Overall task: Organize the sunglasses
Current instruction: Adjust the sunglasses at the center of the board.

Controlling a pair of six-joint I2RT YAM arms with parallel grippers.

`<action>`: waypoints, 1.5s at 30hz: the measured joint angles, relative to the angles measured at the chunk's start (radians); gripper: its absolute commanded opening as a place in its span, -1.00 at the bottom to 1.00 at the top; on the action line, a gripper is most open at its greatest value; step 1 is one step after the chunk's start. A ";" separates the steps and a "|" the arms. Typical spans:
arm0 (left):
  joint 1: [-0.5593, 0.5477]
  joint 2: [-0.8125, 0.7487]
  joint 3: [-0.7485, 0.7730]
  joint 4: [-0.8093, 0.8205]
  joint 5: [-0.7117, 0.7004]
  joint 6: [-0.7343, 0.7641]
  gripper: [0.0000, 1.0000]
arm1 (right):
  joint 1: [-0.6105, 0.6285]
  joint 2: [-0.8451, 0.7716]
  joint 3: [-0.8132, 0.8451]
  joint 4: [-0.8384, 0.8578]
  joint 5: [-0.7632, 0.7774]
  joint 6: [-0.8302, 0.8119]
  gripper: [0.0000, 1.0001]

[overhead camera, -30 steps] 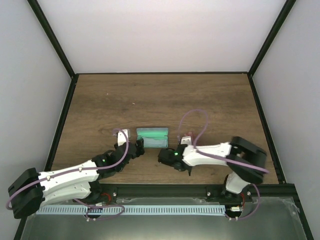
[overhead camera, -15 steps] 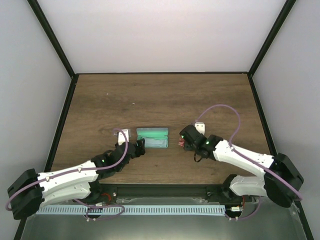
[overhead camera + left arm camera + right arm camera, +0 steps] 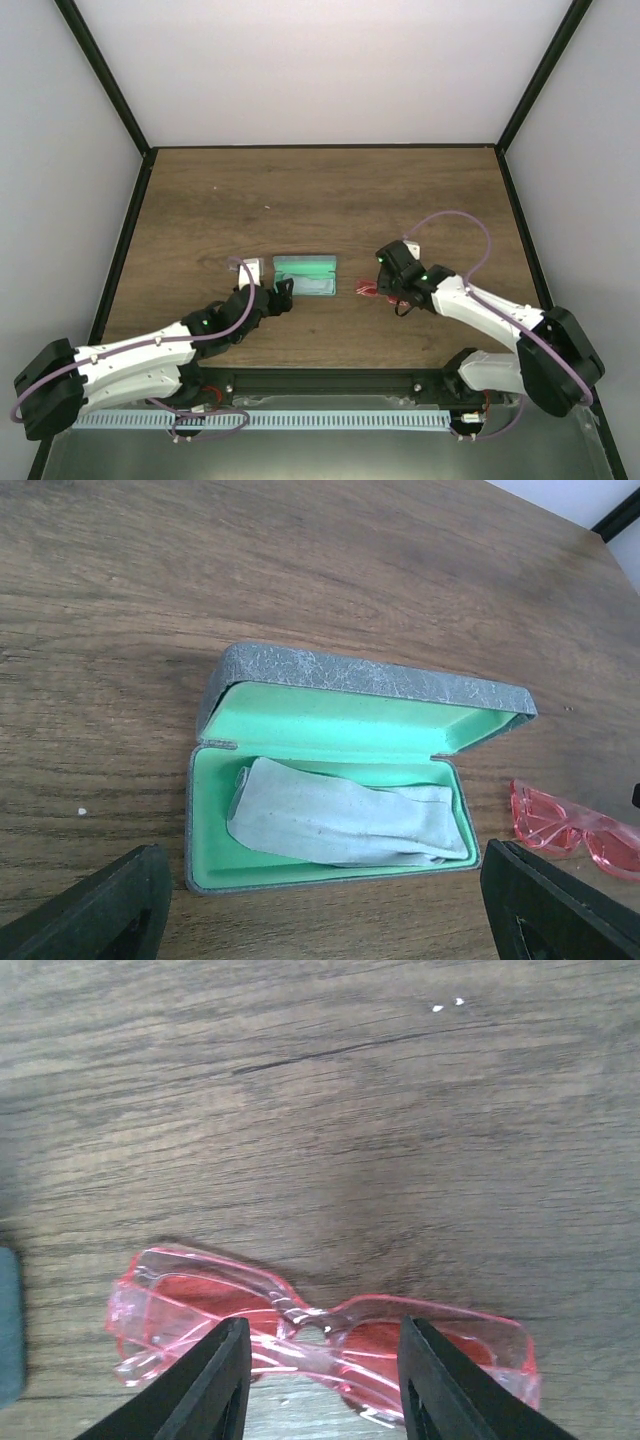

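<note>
The sunglasses (image 3: 200, 1310) lie on the surface (image 3: 400, 1110) beside the open case (image 3: 350, 680); they look light, slick and brittle. The right gripper (image 3: 320, 1325), half-open, straddles their bridge, probably the sturdiest hold. The left gripper (image 3: 322, 852) hangs wide and empty.

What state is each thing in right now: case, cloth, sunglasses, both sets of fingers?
case: open, lid tipped back, sitting on the table
cloth: crumpled, lying inside the case
sunglasses: flat on the table, outside the case, to its right in the top view
left fingers: open, either side of the case, holding nothing
right fingers: open, straddling the middle of the sunglasses, no grip
</note>
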 measured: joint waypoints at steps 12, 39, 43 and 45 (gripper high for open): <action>0.000 -0.029 -0.024 0.012 0.013 0.001 0.73 | -0.005 -0.083 -0.088 0.125 -0.079 -0.042 -0.22; 0.000 -0.061 -0.030 0.010 0.032 0.003 0.72 | -0.031 0.037 -0.077 0.225 -0.192 -0.237 0.22; 0.001 -0.050 -0.030 0.008 0.034 -0.002 0.73 | -0.031 0.039 -0.078 0.223 -0.216 -0.249 0.19; 0.002 -0.046 -0.030 0.003 0.034 -0.004 0.72 | -0.031 0.038 -0.083 0.225 -0.231 -0.249 0.20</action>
